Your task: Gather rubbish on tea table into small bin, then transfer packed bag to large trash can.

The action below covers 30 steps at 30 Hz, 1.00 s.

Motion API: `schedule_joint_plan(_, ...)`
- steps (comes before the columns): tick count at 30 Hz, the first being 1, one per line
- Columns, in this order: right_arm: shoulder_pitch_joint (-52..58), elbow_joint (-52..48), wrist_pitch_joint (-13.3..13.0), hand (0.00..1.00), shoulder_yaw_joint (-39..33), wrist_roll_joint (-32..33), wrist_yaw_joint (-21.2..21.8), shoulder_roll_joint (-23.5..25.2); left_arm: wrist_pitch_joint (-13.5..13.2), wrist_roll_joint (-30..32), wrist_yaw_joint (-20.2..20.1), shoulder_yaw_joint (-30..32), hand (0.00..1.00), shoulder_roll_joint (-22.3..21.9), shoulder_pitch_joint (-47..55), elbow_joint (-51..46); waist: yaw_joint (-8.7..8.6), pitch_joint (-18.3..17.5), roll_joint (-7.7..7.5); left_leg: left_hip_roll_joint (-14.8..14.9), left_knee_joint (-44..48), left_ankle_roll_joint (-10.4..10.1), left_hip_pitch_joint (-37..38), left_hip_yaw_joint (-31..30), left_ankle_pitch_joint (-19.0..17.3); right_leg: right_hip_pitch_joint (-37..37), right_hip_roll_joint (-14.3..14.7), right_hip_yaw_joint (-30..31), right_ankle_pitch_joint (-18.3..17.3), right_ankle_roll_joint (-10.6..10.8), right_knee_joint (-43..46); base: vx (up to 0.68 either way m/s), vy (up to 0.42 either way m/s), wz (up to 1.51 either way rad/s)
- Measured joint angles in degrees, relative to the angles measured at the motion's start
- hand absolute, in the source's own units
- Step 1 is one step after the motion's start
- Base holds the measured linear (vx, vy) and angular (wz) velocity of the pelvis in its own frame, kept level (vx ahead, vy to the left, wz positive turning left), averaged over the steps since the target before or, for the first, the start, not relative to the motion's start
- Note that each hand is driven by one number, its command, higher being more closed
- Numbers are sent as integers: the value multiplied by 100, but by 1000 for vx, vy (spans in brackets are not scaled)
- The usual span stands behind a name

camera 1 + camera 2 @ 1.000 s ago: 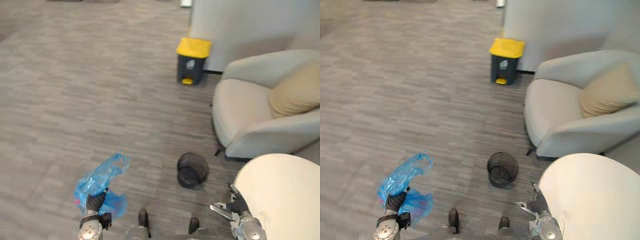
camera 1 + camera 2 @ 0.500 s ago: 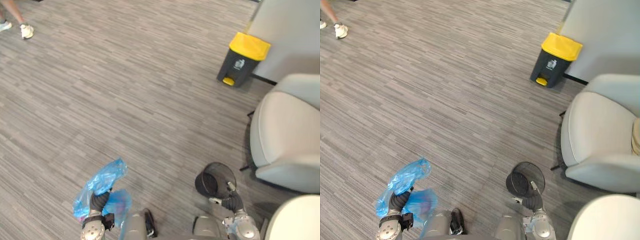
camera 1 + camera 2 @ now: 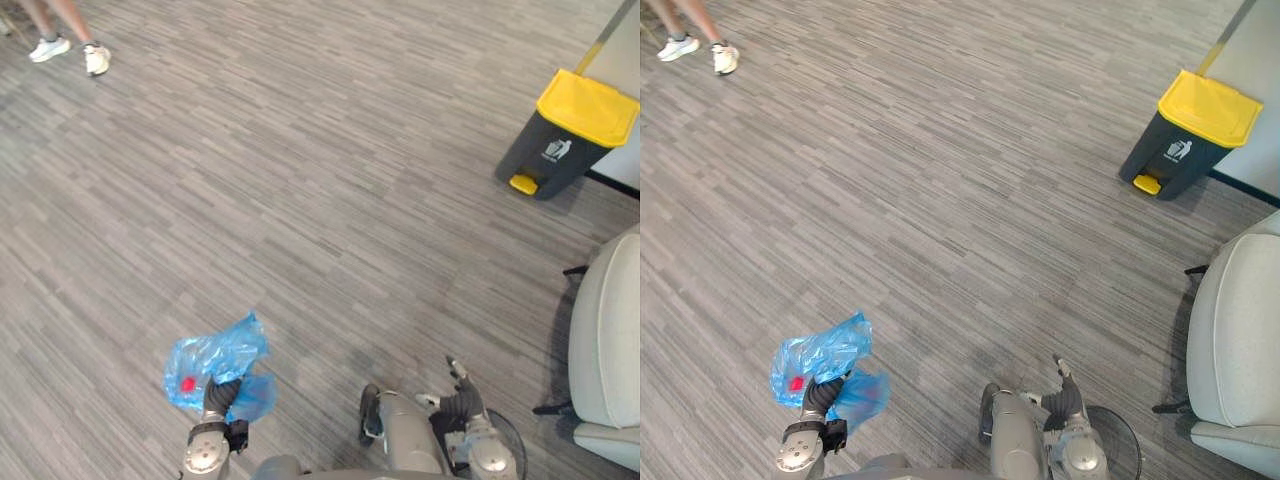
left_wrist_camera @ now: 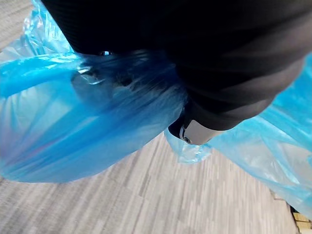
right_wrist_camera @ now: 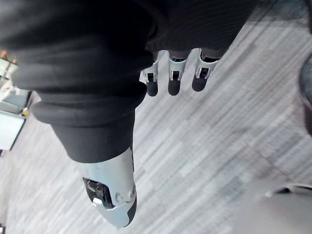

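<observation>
The left hand (image 3: pixel 218 396) is low at the robot's left side and holds up a blue plastic bag (image 3: pixel 214 354) above the grey carpet floor (image 3: pixel 300 200). In the left wrist view its fingers are wrapped in the bunched blue film and seem curled tight on it, and the thumb presses into the folds. The bag hangs crumpled around the hand, and a small red thing (image 3: pixel 187 383) shows through the plastic. The right hand (image 3: pixel 457 399) is low at the robot's right side. Its fingers (image 5: pixel 169 80) are loose and only a little bent, side by side, and they hold nothing; the thumb (image 5: pixel 113 197) stands apart from them. Just beside this hand the small wire bin (image 3: pixel 1128 430) stands on the floor, partly cut by the edge of the view. The large trash can (image 3: pixel 568 137), dark grey with a closed yellow lid, stands far ahead to the right, well apart from the bag. A pale armchair (image 3: pixel 603 345) is at the right edge. A person's legs in white shoes (image 3: pixel 70 52) are far ahead at the left.
</observation>
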Motion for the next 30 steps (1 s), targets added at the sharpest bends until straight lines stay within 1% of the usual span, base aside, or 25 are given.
schedule_joint_plan(1, -20, -58, -46, 0, -20, 22, -12, -34, -7, -1, -5, 1, 100, -4, -1, -105, 87, 1, -39, 12, 69, 113, -456, -4, -240, 302, -22, 266, -56, 9, -254, 638, 166, -88)
schedule_joint_plan(3, -55, -63, -50, 0, -17, 19, -11, -59, -10, -1, -24, 14, 100, -10, 2, -193, 324, 38, -103, -22, -312, 60, -1074, -86, -464, 606, -158, 689, -268, 161, -387, 594, 250, -101)
schedule_joint_plan(4, -65, -64, -55, 0, -27, 19, -12, -60, -12, -1, -32, 13, 100, -53, -5, -218, 426, 40, -100, -118, -895, -116, -1441, -266, -500, 749, -280, 888, -522, 427, -356, 468, 334, -106)
schedule_joint_plan(5, -65, -59, -56, 0, -60, 18, -12, -127, -13, 0, -39, 14, 100, -153, 40, -239, 500, -2, 35, -215, -2099, -425, -1500, -734, -313, 756, -352, 1151, -870, 750, -125, 456, 378, -116)
schedule_joint_plan(6, -41, -96, -56, 0, -48, 17, -9, -173, -12, 0, -36, 7, 100, -228, 141, -317, 572, -63, 170, -183, -2910, -664, -1390, -1076, -189, 716, -283, 1273, -1105, 924, 41, 478, 448, -130)
schedule_joint_plan(7, -80, 25, -46, 0, -34, 8, -11, -71, -21, 0, 11, -60, 100, -266, 206, -282, 574, -108, 117, -239, -2698, -617, -1367, -1034, 88, 746, -406, 1558, -1408, 1164, 275, 502, 428, -110)
schedule_joint_plan(8, 23, 20, -16, 0, 3, 9, -1, 49, 6, 0, 14, -94, 100, -156, 160, -348, 574, -249, -136, -382, -2617, -521, -1308, -763, -218, 614, -635, 1761, -1404, 1167, 420, 529, 394, -95)
schedule_joint_plan(10, 38, 5, -16, 0, 31, 7, 14, 83, 3, -1, 9, -109, 100, -116, 181, -589, 596, -263, -323, -361, -2375, -304, -1075, -314, -538, 356, -767, 2031, -1309, 1348, 1094, 544, 326, -99)
schedule_joint_plan(11, 16, 3, -15, 0, 31, 6, 15, 114, 5, -1, 11, -128, 100, -59, 190, -635, 586, -248, -365, -299, -2285, -203, -770, -79, -743, 43, -775, 2095, -1051, 1885, 1959, 554, 306, -107)
schedule_joint_plan(12, 7, 3, -14, 0, 33, 6, 17, 133, 14, -5, 11, -158, 100, -12, 187, -637, 579, -247, -375, -274, -2293, -156, -585, -8, -818, -148, -758, 2110, -861, 2233, 2446, 448, 206, -95)
schedule_joint_plan(13, -3, 4, -15, 0, 33, 8, 17, 181, 27, -5, 18, -215, 100, 114, 184, -653, 568, -207, -312, -222, -2402, -94, -225, 67, -906, -489, -690, 2036, -803, 2240, 3259, 327, 63, -66)
schedule_joint_plan(14, -6, 4, -16, 0, 32, 8, 17, 207, 28, -5, 18, -215, 100, 174, 186, -666, 563, -208, -314, -200, -2465, -89, -78, 157, -910, -632, -683, 1937, -801, 2215, 3481, 400, 9, -91)
schedule_joint_plan(15, -65, 3, -16, 0, 45, 7, 17, 243, 35, -6, 42, -199, 100, 311, 168, -726, 563, -217, -332, -160, -2787, -96, 411, 358, -919, -1046, -743, 1419, -822, 1838, 3868, 399, -24, -82)
schedule_joint_plan(17, -235, 7, -28, 0, 90, 6, 16, 231, 45, -12, 39, -215, 100, 419, 153, -797, 510, -215, -296, -48, -3479, -279, 1105, 661, -945, -1695, -882, 314, -991, 1394, 3520, 460, -77, -82)
schedule_joint_plan(18, -295, 24, -35, 0, 112, 7, 16, 227, 44, -14, 41, -208, 100, 431, 148, -797, 446, -213, -290, -15, -3618, -389, 1213, 710, -949, -1840, -931, 31, -948, 1290, 3278, 504, -115, -52)
schedule_joint_plan(20, -566, 359, -74, 0, 131, 1, 17, 200, 39, -13, 31, -174, 100, 531, -24, -503, 251, -217, -298, 11, -3970, -563, 1453, 791, -903, -2232, -931, -537, -533, 1055, 1839, 441, -155, -16)
schedule_joint_plan(21, -657, 608, -67, 0, 129, -4, 17, 172, 45, -11, 19, -135, 100, 582, -141, -245, 189, -230, -320, -55, -4106, -659, 1600, 777, -853, -2237, -859, -599, -39, 935, 1043, 511, -195, 8)
schedule_joint_plan(22, -733, 978, -38, 0, 121, -25, 18, 63, 65, -6, 24, -82, 100, 517, -309, 116, 99, -251, -232, 14, -4159, -732, 1781, 612, -815, -2142, -686, -552, 675, 454, 916, 549, -177, -7)
schedule_joint_plan(23, -797, 1114, -5, 0, 128, -29, 25, -30, 80, -5, 27, -58, 100, 453, -336, 228, 137, -250, -48, 151, -4136, -834, 1804, 546, -723, -2108, -593, -639, 673, 403, 947, 656, -232, -20)
schedule_joint_plan(24, -820, 1131, 40, 0, 103, -28, 45, -68, 71, -2, 16, -32, 100, 446, -321, 224, 131, -249, 26, 203, -3954, -989, 1726, 350, -362, -2084, -552, -675, 386, 358, 1074, 535, -204, -25)
schedule_joint_plan(26, -735, 1100, 59, 0, 30, -29, 59, -116, 76, -1, 8, 72, 100, 267, -346, 213, 53, -140, 185, 439, -2923, -808, 1528, -112, 304, -1564, -371, -819, 112, 259, 1013, 418, -221, -5)
schedule_joint_plan(27, -636, 1014, 69, 0, -2, -29, 59, -129, 75, -1, 4, 131, 100, 148, -314, 164, 72, -121, 232, 625, -2062, -600, 1260, -328, 996, -1166, -276, -826, 47, 195, 827, 494, -203, -20)
schedule_joint_plan(28, -536, 733, 70, 0, 8, -21, 41, -90, 56, -6, -13, 105, 100, 55, -216, 71, 180, -74, 181, 838, -885, -471, 835, -521, 1110, -618, -155, -755, -41, 160, 469, 548, -174, -42)
schedule_joint_plan(29, -448, 457, 67, 0, -3, 10, 14, -58, 54, -9, -48, 22, 100, 3, -209, 25, 272, -77, 227, 849, 11, -403, 321, -607, 655, -157, -52, -622, -115, 156, 125, 424, -72, -49)
schedule_joint_plan(30, -465, 385, 58, 0, 2, 22, -2, -58, 54, -9, -85, -3, 100, -14, -204, 17, 293, -68, 200, 787, 236, -353, 67, -610, 477, 32, -23, -525, -160, 161, -22, 404, -54, -61)
